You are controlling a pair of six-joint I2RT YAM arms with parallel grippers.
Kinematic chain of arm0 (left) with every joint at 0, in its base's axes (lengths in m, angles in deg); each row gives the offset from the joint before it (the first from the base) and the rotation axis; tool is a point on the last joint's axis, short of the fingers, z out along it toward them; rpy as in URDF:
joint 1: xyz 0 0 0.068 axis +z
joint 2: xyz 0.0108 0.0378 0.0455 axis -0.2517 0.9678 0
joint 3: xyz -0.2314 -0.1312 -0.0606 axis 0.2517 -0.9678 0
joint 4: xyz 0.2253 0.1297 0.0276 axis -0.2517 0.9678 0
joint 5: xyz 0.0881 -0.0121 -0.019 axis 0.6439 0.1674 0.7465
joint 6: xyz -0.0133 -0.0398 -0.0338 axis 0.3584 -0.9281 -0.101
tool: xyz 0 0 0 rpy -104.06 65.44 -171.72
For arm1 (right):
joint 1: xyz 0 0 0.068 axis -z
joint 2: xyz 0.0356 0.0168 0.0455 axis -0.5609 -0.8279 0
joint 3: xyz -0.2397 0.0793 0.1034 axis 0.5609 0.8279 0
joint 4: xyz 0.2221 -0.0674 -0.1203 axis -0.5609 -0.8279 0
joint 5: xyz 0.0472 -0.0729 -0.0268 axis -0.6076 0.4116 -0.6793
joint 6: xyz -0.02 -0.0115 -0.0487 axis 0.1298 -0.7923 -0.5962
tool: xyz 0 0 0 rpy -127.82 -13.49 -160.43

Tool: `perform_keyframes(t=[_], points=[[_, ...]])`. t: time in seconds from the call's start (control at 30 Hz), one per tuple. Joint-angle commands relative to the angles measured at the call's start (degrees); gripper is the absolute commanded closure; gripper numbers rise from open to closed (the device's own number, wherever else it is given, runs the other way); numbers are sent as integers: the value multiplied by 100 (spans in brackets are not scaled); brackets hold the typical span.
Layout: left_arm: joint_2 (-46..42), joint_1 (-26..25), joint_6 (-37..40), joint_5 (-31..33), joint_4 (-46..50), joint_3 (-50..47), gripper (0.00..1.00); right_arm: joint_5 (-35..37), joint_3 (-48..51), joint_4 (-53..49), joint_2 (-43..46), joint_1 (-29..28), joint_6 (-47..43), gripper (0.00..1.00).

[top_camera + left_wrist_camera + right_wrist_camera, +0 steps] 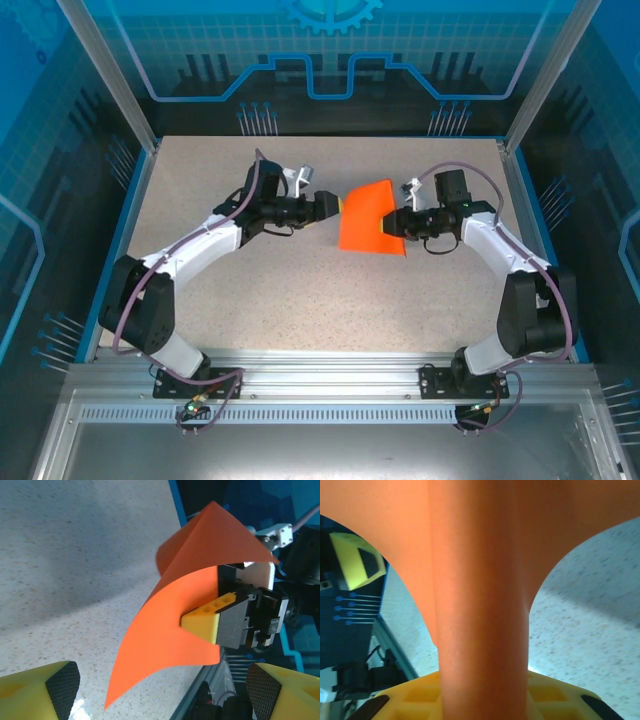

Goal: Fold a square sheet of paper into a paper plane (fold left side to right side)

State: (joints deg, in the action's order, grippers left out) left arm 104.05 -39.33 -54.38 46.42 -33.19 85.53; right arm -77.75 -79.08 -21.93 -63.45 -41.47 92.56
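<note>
Bowing in a curved, half-folded arc, the square sheet of paper (368, 218) sits near mid-counter between the two arms. It is plain orange-red.
- Left wrist view: sheet (165, 630) raised, upper flap peaking to a point, lower corner hanging toward the surface. Cannot tell if that corner touches.
- Right wrist view: sheet (480, 595) runs up from the jaws as a broad band and flares wide at the top.
- Right gripper (398, 222): clamped on the sheet's right edge; a yellow finger (204, 622) is pressed flat on the paper's face.
- Left gripper (334, 205): jaws wide apart, holding nothing, just beside the sheet's left edge. Its yellow fingertips (55, 690) flank the bottom of its own camera view.
- Counter (300, 290): speckled beige.
</note>
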Motion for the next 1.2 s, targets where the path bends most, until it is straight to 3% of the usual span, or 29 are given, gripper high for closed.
perform_keyframes(t=[0.0, 0.23, 0.4, 0.47, 0.57, 0.77, 0.83, 1.0, 1.17], points=[[376, -237, 240, -369, -86, 192, 11, -457, 73, 37, 160, -215, 274, 72], [666, -296, 327, -229, 129, 396, 25, -540, 45, 18, 175, -332, 373, 72], [670, -302, 313, -280, 124, 378, 64, -482, 6, -62, 125, -347, 326, 69], [638, -298, 364, -231, 229, 378, 79, -245, -41, -238, 146, -346, 222, 60], [599, -302, 429, -74, 554, 357, 90, 316, -86, -509, 272, -310, 36, 43], [633, -281, 535, 379, 1247, -28, 91, 1801, 69, -779, 826, -205, -196, 10], [660, -277, 636, 500, 1459, -174, 91, 2065, 140, -775, 936, -193, -227, 6], [723, -280, 1026, 785, 1991, -442, 90, 1787, 315, -433, 776, -238, -58, 7], [752, -261, 1185, 1074, 2323, -435, 88, 1235, 389, 369, 89, -628, 501, 25]])
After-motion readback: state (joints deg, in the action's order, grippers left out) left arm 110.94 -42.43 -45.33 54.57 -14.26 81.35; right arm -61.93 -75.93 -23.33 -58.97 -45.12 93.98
